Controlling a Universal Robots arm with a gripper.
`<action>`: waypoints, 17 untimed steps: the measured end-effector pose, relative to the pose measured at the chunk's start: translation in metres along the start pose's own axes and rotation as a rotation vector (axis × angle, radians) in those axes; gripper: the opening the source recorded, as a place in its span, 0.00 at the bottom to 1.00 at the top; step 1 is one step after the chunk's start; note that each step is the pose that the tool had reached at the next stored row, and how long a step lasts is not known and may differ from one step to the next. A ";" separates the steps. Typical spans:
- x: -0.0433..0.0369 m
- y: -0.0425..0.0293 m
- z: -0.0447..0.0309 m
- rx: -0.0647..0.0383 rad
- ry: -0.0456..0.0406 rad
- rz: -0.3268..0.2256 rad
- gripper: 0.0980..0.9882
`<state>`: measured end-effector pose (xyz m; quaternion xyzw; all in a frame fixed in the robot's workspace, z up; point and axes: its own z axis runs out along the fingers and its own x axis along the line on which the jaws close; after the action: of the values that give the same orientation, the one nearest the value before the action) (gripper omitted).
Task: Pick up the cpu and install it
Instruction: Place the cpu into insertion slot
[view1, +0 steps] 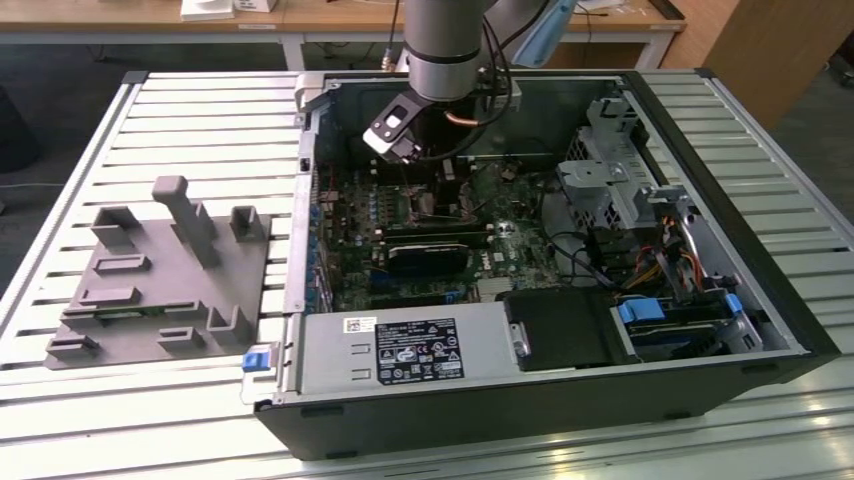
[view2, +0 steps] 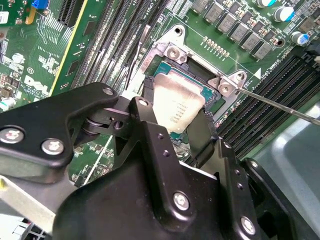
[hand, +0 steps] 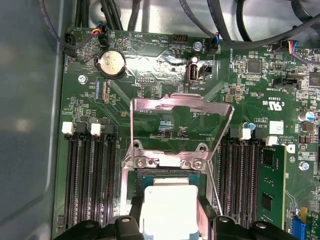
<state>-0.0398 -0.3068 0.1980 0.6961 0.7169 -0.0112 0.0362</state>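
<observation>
- You have one gripper (view2: 175, 122). Its two fingers (view2: 145, 130) are clamped on the one cpu (view2: 176, 102), one on each side edge.
- The cpu is right over the one socket (view2: 200, 82) on the board. You cannot tell whether it rests in the socket or hangs just above it.
- In the first wrist view, the one metal frame (hand: 181, 107) stands raised open just beyond the cpu (hand: 167, 207).
- One thin lever (view2: 280, 106) juts out on each side of the socket.
- You can count one coin cell (hand: 111, 64) near the board's edge and one green memory stick (hand: 270, 185) in a slot beside the socket.
- In the exterior view, the arm reaches down into the one open case (view1: 747, 200), with the gripper (view1: 420, 170) low over the board.
- One grey tray (view1: 147, 290) lies on the slatted table (view1: 174, 130), just beside the case on the exterior view's left.
</observation>
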 end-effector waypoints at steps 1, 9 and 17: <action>0.0000 0.0000 0.0000 0.000 0.0000 0.000 0.48; 0.0000 0.0000 -0.0003 0.000 -0.0002 -0.005 0.56; 0.0001 -0.0001 0.0023 -0.001 -0.0001 -0.017 0.56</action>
<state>-0.0398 -0.3068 0.1957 0.6900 0.7228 -0.0112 0.0365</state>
